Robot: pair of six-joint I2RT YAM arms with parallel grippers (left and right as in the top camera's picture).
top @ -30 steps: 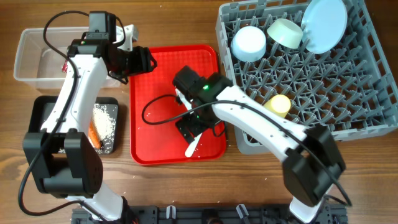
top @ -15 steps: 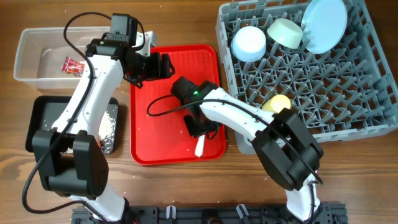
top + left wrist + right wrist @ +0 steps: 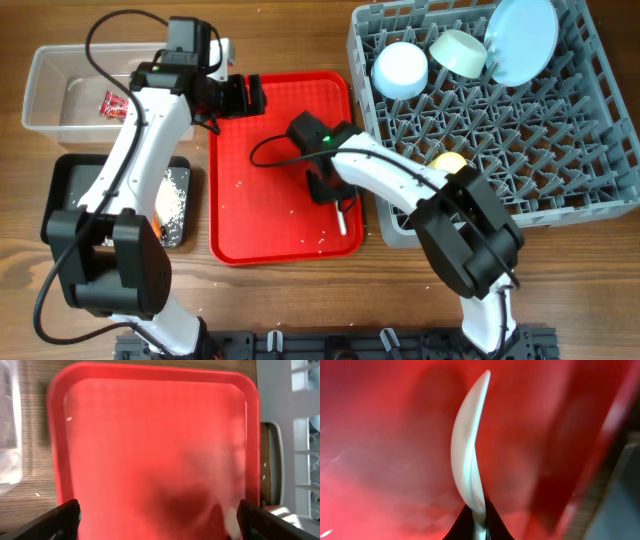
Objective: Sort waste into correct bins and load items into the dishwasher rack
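My right gripper [image 3: 337, 196] is shut on the handle of the white plastic spoon [image 3: 341, 220], low over the right side of the red tray [image 3: 262, 215]. In the right wrist view the spoon [image 3: 469, 450] sticks up from between the closed fingertips of the right gripper [image 3: 479, 521]. My left gripper [image 3: 252, 95] hangs open over the tray's far left corner; in the left wrist view the left gripper [image 3: 160, 525] has nothing between its fingers [image 3: 60, 520]. The grey rack [image 3: 600, 150] holds two bowls [image 3: 400, 70], a plate [image 3: 520, 38] and a yellow cup [image 3: 450, 162].
The clear tub [image 3: 45, 70] at the far left holds a red wrapper [image 3: 113, 103]. In front of it the black tray [image 3: 70, 185] holds white rice [image 3: 173, 192] and an orange carrot [image 3: 160, 222]. A few rice grains lie on the red tray.
The right gripper has shut on the spoon and carried it toward the tray's right edge, turning it. The left gripper's jaws have spread wider above the tray's far left corner.
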